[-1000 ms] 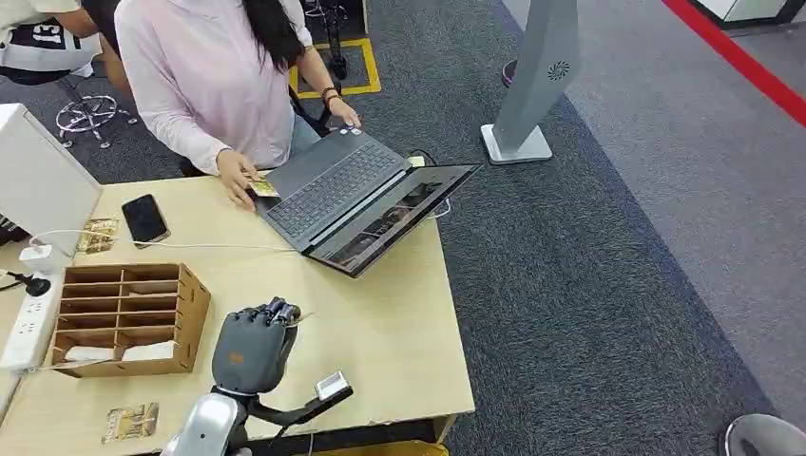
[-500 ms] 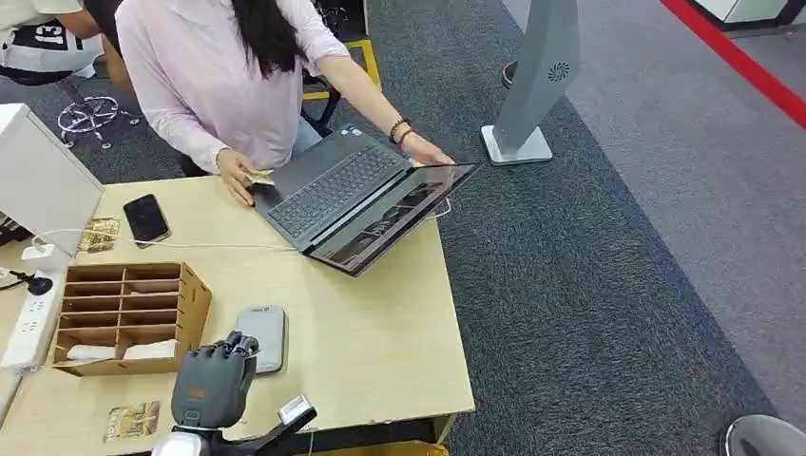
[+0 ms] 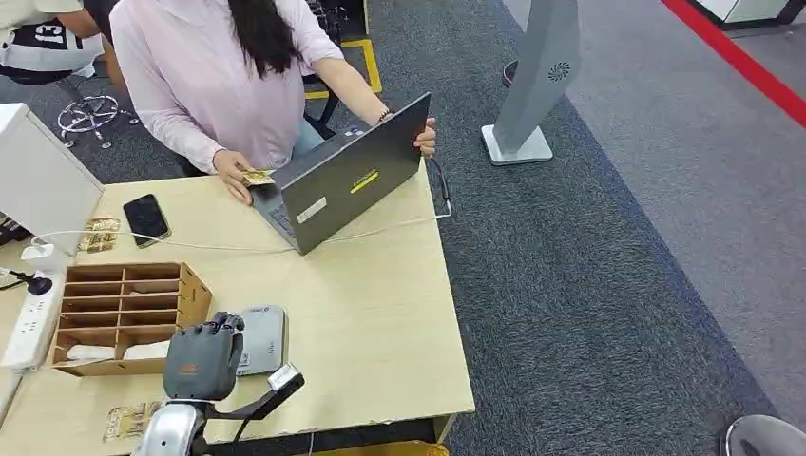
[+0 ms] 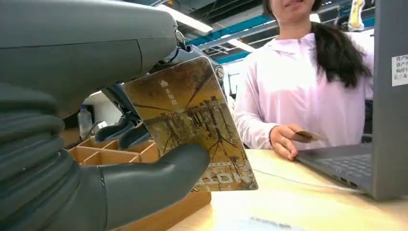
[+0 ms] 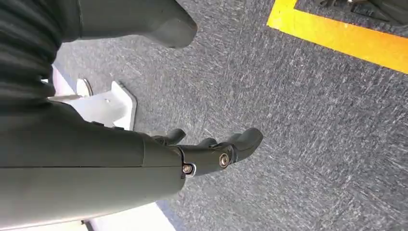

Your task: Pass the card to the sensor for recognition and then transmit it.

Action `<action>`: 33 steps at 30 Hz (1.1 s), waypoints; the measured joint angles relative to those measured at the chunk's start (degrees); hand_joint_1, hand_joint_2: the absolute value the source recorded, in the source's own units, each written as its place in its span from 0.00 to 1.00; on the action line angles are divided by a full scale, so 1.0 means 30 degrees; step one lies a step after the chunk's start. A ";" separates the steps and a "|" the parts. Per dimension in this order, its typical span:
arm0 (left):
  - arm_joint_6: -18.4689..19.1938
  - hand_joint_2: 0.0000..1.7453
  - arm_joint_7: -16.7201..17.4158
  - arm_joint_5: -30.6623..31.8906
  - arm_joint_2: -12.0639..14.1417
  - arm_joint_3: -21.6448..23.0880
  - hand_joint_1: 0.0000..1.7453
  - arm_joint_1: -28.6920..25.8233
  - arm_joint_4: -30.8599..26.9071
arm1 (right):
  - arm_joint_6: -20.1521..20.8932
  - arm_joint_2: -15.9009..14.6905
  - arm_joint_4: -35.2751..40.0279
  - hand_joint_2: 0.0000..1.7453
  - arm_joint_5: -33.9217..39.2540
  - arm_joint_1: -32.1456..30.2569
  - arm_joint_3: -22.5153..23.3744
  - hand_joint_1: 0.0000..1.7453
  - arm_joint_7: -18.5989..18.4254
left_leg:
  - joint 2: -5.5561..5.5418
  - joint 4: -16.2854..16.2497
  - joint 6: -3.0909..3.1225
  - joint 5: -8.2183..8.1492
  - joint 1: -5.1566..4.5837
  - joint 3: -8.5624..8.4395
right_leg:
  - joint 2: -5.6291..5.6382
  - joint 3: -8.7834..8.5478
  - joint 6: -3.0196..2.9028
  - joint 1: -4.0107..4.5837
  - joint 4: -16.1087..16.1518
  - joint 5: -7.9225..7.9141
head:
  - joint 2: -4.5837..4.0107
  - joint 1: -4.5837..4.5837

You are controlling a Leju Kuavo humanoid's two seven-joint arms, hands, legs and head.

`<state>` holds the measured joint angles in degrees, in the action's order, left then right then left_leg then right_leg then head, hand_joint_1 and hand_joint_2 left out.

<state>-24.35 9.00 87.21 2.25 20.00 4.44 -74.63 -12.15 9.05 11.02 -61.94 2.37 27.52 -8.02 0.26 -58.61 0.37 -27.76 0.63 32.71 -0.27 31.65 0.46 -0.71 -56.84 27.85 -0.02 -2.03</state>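
My left hand [image 3: 201, 358] hovers over the near part of the wooden table, just left of the flat grey sensor [image 3: 262, 338], whose left edge it overlaps. Thumb and fingers of my left hand [image 4: 120, 187] pinch a brown picture card [image 4: 191, 124], held upright. My right hand [image 5: 211, 155] hangs beside my body above grey carpet with its fingers apart and nothing in it. Across the table a person holds another card [image 3: 256, 178] in one hand.
A wooden pigeonhole box [image 3: 128, 318] stands left of my hand. Loose cards [image 3: 126, 422] lie near the front edge and more cards [image 3: 98, 235] beside a black phone [image 3: 145, 218]. The person tilts a grey laptop [image 3: 350, 180]. A power strip [image 3: 23, 325] lies far left.
My left hand has drawn left and back off the sensor, which now shows. The person has raised the laptop's flat-lying screen upright.
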 joint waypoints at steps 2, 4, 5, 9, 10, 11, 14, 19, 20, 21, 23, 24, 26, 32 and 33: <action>0.0154 1.00 -0.0007 0.0000 -0.0204 -0.0095 1.00 0.0566 0.0653 | 0.0007 0.0000 0.0000 1.00 -0.0147 0.0004 0.0000 0.00 0.0066 | 0.0001 0.0000 -0.0001 0.0002 0.0000 -0.0007 | 0.0001 -0.0005 -0.0008 0.0000 -0.0001 -0.0012 | 0.0000 0.0000; 0.0249 1.00 -0.0007 0.0000 -0.0401 -0.0167 1.00 0.1046 0.1389 | 0.0058 0.0000 0.0000 1.00 -0.0220 0.0010 0.0000 0.00 0.0109 | 0.0003 -0.0001 -0.0004 0.0005 0.0000 -0.0009 | 0.0005 -0.0005 -0.0008 0.0000 -0.0001 -0.0015 | 0.0000 0.0000; 0.0393 1.00 -0.0043 0.0000 -0.0552 -0.0175 1.00 0.1309 0.1924 | 0.0066 0.0022 0.0000 1.00 -0.0300 0.0016 0.0000 0.00 0.0109 | 0.0001 -0.0003 -0.0004 0.0006 -0.0001 -0.0008 | 0.0003 -0.0007 -0.0008 0.0000 -0.0002 -0.0016 | 0.0000 -0.0007; 0.1305 1.00 -0.0124 0.0000 -0.1026 -0.0175 1.00 0.1704 0.3178 | 0.0066 0.0080 0.0000 1.00 -0.0351 0.0037 0.0000 0.00 0.0095 | 0.0007 -0.0004 -0.0002 0.0002 -0.0002 -0.0008 | 0.0011 -0.0002 -0.0008 -0.0001 -0.0001 -0.0015 | 0.0000 0.0000; 0.1371 1.00 -0.0102 0.0000 -0.1129 -0.0175 1.00 0.1705 0.3392 | 0.0066 0.0087 0.0000 1.00 -0.0351 0.0040 0.0000 0.00 0.0080 | 0.0010 -0.0005 -0.0002 0.0001 -0.0002 -0.0006 | 0.0015 0.0003 -0.0008 -0.0001 0.0000 -0.0015 | 0.0000 -0.0007; 0.1385 1.00 -0.0073 0.0007 -0.1187 -0.0175 1.00 0.1733 0.3545 | 0.0066 0.0095 0.0000 1.00 -0.0358 0.0041 0.0000 0.00 0.0051 | 0.0008 -0.0005 -0.0001 0.0001 -0.0002 -0.0004 | 0.0013 0.0004 -0.0008 -0.0001 0.0000 -0.0014 | 0.0000 0.0000; 0.1407 1.00 0.0022 0.0007 -0.1355 -0.0175 1.00 0.1994 0.3982 | 0.0066 0.0109 0.0000 1.00 -0.0365 0.0072 0.0000 0.00 0.0051 | 0.0004 -0.0004 0.0000 -0.0002 -0.0003 -0.0005 | 0.0007 0.0000 -0.0007 -0.0001 0.0001 -0.0012 | 0.0000 0.0000; 0.1968 1.00 0.0029 0.0015 -0.1508 -0.0175 1.00 0.2505 0.4842 | 0.0262 0.0124 0.0000 1.00 -0.0547 0.0075 0.0000 0.00 -0.0021 | -0.0003 -0.0003 0.0000 0.0001 -0.0001 -0.0021 | -0.0014 -0.0024 -0.0007 0.0000 0.0000 -0.0012 | 0.0000 -0.0007; 0.1946 1.00 0.0059 0.0015 -0.1530 -0.0175 1.00 0.2681 0.5097 | 0.0255 0.0131 0.0000 1.00 -0.0555 0.0081 0.0000 0.00 -0.0022 | -0.0007 -0.0002 0.0000 0.0001 -0.0001 -0.0034 | -0.0020 -0.0041 -0.0007 0.0000 -0.0001 -0.0012 | 0.0000 0.0000; 0.1932 1.00 0.0073 0.0015 -0.1573 -0.0175 1.00 0.2825 0.5330 | 0.0255 0.0138 0.0000 1.00 -0.0577 0.0086 0.0000 0.00 -0.0015 | -0.0009 -0.0001 -0.0001 0.0001 -0.0001 -0.0051 | -0.0018 -0.0059 -0.0007 0.0000 -0.0002 -0.0013 | 0.0000 0.0000; 0.1902 1.00 0.0066 0.0015 -0.1617 -0.0175 1.00 0.3021 0.5650 | 0.0262 0.0153 0.0000 1.00 -0.0613 0.0079 0.0000 0.00 -0.0007 | -0.0007 -0.0001 -0.0001 0.0003 -0.0001 -0.0080 | -0.0015 -0.0083 -0.0007 0.0000 -0.0002 -0.0013 | 0.0000 0.0000; 0.1809 1.00 0.0014 0.0021 -0.1646 -0.0175 1.00 0.3082 0.5765 | 0.0255 0.0153 0.0000 1.00 -0.0635 0.0080 0.0007 0.00 0.0014 | -0.0009 -0.0001 -0.0001 0.0003 -0.0001 -0.0087 | -0.0017 -0.0091 -0.0007 0.0000 -0.0002 -0.0013 | 0.0000 0.0000; 0.1376 1.00 -0.0044 0.0015 -0.1675 -0.0175 1.00 0.3101 0.5868 | 0.0255 0.0160 0.0000 1.00 -0.0642 0.0088 0.0029 0.00 0.0117 | -0.0008 -0.0001 -0.0002 0.0004 -0.0001 -0.0094 | -0.0016 -0.0098 -0.0007 0.0000 -0.0003 -0.0014 | 0.0000 0.0000; -0.1083 1.00 -0.0443 -0.0058 -0.1081 -0.0327 1.00 0.3342 0.4632 | 0.0262 0.0160 0.0000 1.00 -0.1122 0.0076 0.0073 0.00 0.0247 | -0.0012 -0.0004 -0.0003 0.0037 0.0003 -0.0063 | -0.0019 -0.0067 -0.0011 0.0003 -0.0016 -0.0021 | 0.0000 0.0000; -0.1186 1.00 -0.0625 -0.0080 -0.0822 -0.0537 1.00 0.3650 0.4268 | 0.0291 0.0160 0.0000 1.00 -0.1218 0.0078 0.0073 0.00 0.0328 | -0.0012 -0.0004 -0.0007 0.0040 0.0005 -0.0058 | -0.0019 -0.0065 -0.0011 0.0004 -0.0019 -0.0021 | 0.0000 -0.0015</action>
<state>-27.91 7.13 86.97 -0.22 18.39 15.39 -61.82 -11.28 9.53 11.02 -65.59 2.60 27.74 -7.04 0.22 -58.62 0.35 -27.64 0.64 32.53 -0.33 31.46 0.43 -0.69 -56.89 27.79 -0.02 -2.08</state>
